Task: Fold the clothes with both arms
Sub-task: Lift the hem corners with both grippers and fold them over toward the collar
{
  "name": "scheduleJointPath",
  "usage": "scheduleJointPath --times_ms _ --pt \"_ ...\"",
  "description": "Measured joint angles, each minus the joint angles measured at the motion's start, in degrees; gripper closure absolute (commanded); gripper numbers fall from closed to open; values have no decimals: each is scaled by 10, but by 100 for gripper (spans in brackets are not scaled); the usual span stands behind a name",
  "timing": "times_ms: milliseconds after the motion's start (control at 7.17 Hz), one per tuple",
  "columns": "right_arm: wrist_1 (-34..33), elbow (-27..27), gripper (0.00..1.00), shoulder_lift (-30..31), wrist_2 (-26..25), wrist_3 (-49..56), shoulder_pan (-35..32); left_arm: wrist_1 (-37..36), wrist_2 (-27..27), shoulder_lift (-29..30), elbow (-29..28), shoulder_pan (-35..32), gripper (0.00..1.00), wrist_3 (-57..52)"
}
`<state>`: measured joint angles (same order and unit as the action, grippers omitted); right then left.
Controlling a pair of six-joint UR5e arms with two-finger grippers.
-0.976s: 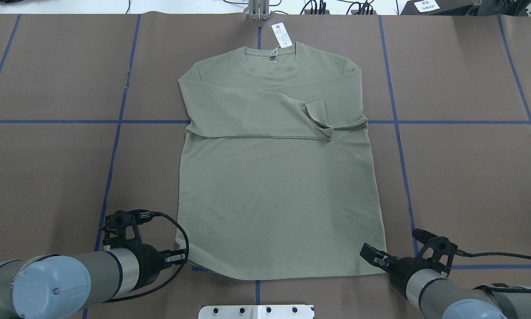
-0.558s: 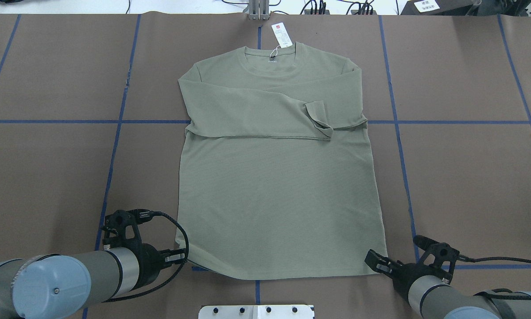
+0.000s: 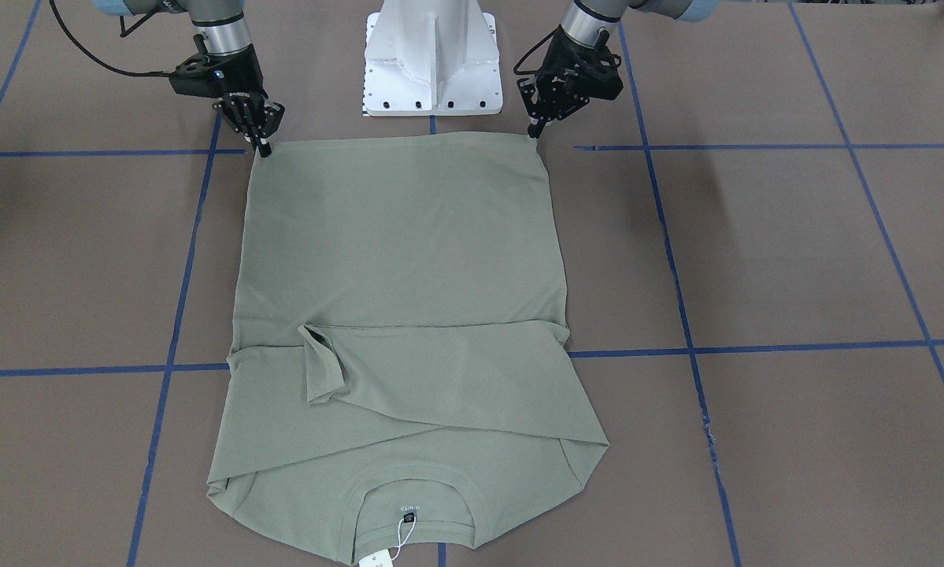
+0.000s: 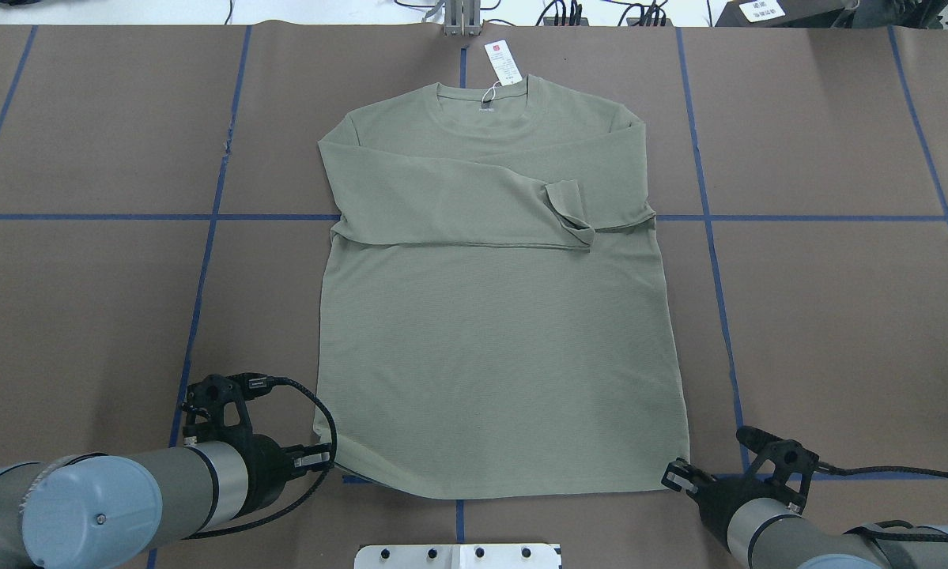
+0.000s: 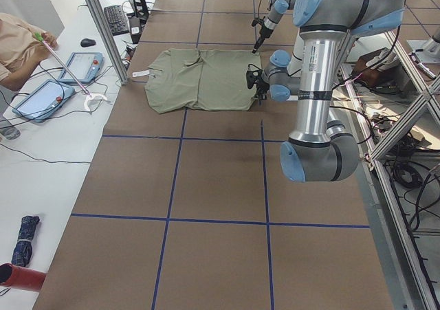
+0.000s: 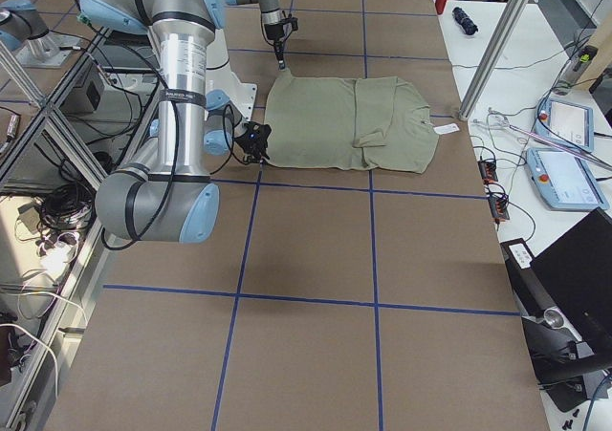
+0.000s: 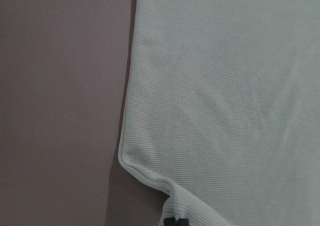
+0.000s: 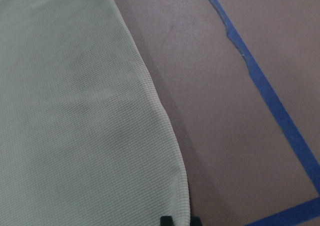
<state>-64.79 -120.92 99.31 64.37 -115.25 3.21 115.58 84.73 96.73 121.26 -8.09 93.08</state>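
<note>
The sage-green shirt (image 4: 489, 332) lies flat on the brown table, collar and white hang tag (image 4: 503, 62) at the far side, both sleeves folded across the chest. My left gripper (image 4: 327, 458) is at the near left hem corner. In the left wrist view its fingertips (image 7: 175, 221) are pinched together on the hem, which puckers up slightly. My right gripper (image 4: 675, 474) is at the near right hem corner. In the right wrist view its fingertips (image 8: 166, 220) stand a little apart, astride the hem edge of the shirt (image 8: 75, 110).
The white pedestal base (image 3: 432, 55) stands between the arms at the near table edge. Blue tape lines (image 4: 711, 217) cross the brown table cover. An operator's desk with tablets (image 5: 41, 97) lies beyond the far edge.
My right gripper has closed most of the way at the near right hem corner. The left gripper and the shirt have not moved.
</note>
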Motion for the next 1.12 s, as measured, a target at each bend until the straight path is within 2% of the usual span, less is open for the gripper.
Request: scheduleJointPath --times_ms 139,279,418,697,836,976,1115 --pt "-17 -13 100 1 2 1 0 0 0 0 1 0 100 0" --pt "-71 -57 100 1 13 3 0 -5 2 -1 12 0 100 -1" --pt "-152 -127 100 0 34 3 0 -33 13 -3 47 -1 100 -2" --pt "-287 -265 100 -4 80 6 -5 -170 68 1 189 -1 100 -5" --pt "-329 -310 100 -11 114 16 -23 -245 100 16 252 -7 100 -8" --pt "-354 -329 100 -25 143 44 -52 -292 124 48 272 -22 100 -25" --pt "-366 -322 100 -51 159 89 -85 -311 134 89 245 -47 100 -64"
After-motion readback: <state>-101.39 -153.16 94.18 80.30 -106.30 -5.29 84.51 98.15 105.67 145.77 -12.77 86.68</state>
